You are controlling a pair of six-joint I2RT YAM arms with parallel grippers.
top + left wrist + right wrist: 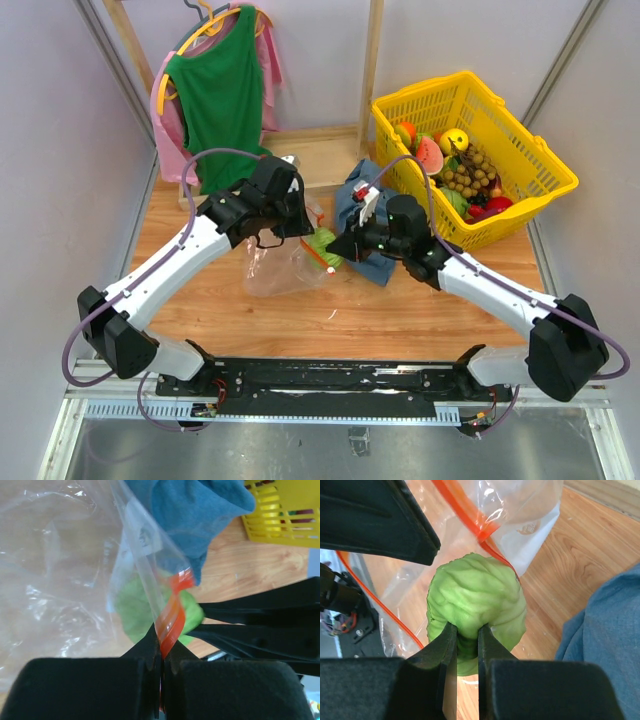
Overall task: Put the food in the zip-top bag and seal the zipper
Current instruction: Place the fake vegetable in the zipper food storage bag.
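Right gripper (467,632) is clamped narrow on the cabbage (480,595). The cabbage sits right at the fingertips, at the mouth of the zip-top bag (530,510), touching the rim. Left gripper (162,652) is pinched tight on the zipper (172,612). White label patch (142,535) on the bag: print too blurred to read.

I find no text that I can read in any view. The white label patch (145,536) on the clear bag (55,580) carries grey print, but from the left wrist it is too blurred to make out. From the right wrist the same patch shows a small faint mark, too small for me to tell any letters or numbers
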